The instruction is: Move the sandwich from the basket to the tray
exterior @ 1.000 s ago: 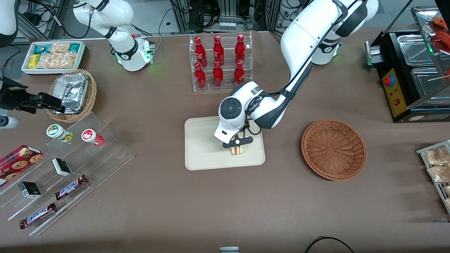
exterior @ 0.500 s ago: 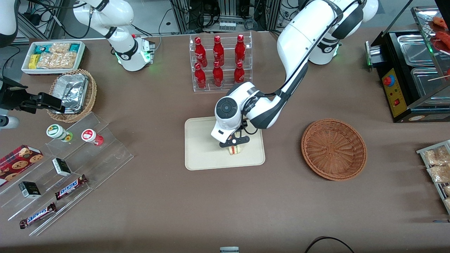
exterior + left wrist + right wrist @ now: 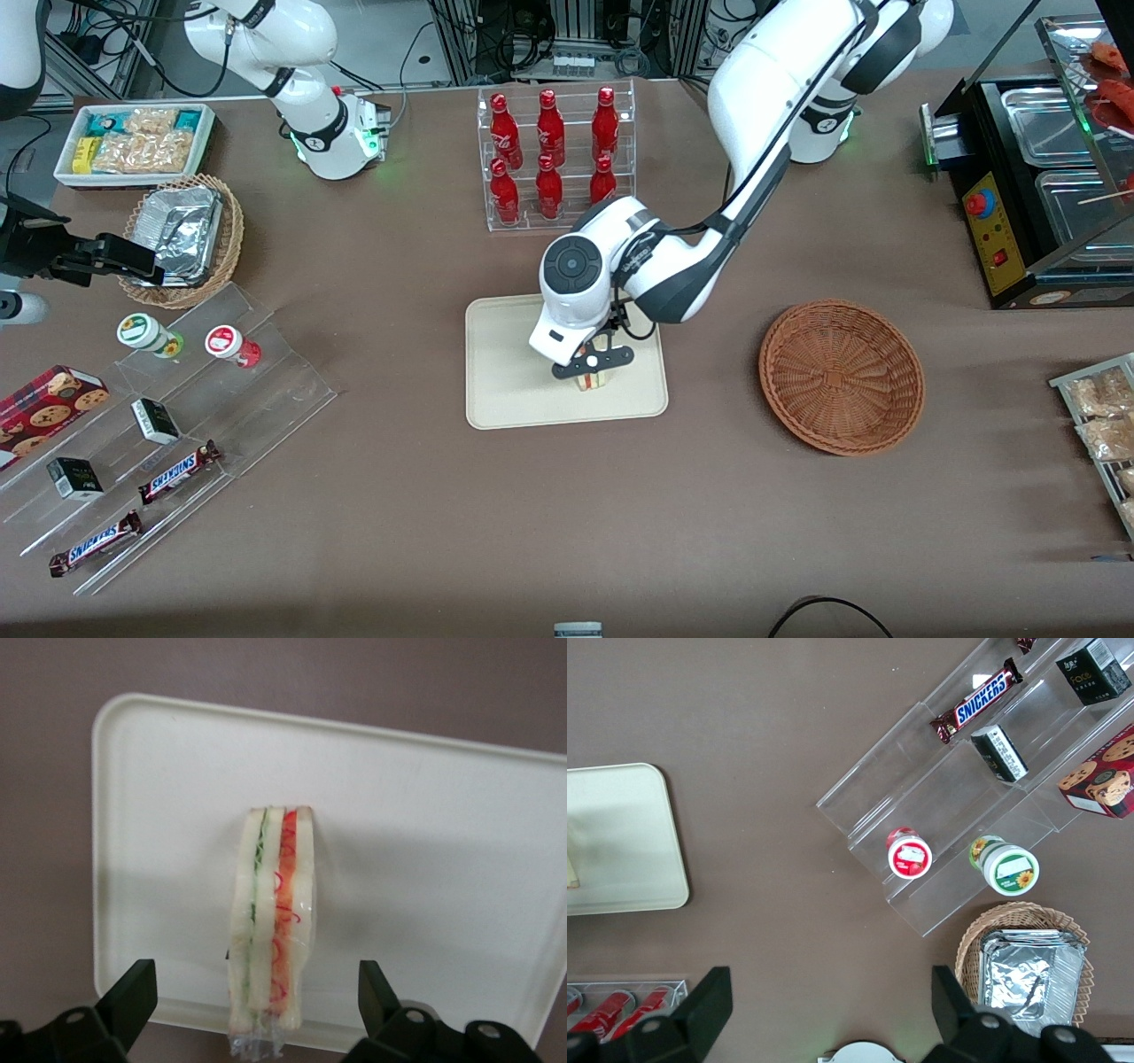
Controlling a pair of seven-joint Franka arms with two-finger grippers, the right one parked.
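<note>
The sandwich (image 3: 592,382) stands on its edge on the cream tray (image 3: 505,372), with red, white and green layers showing in the left wrist view (image 3: 270,904). My left gripper (image 3: 593,362) hangs just above it, over the tray (image 3: 425,859). It is open: the black fingers (image 3: 133,992) stand wide apart on either side of the sandwich, clear of it. The reddish-brown wicker basket (image 3: 842,377) lies on the table toward the working arm's end, with nothing in it.
A clear rack of red bottles (image 3: 554,159) stands farther from the front camera than the tray. A clear stepped shelf with snacks (image 3: 168,416) and a lighter basket with foil containers (image 3: 182,235) lie toward the parked arm's end. A black food warmer (image 3: 1036,177) stands toward the working arm's end.
The wrist has shifted slightly toward the parked arm's end and lifted a little over the tray. The sandwich stays in about the same place on the tray.
</note>
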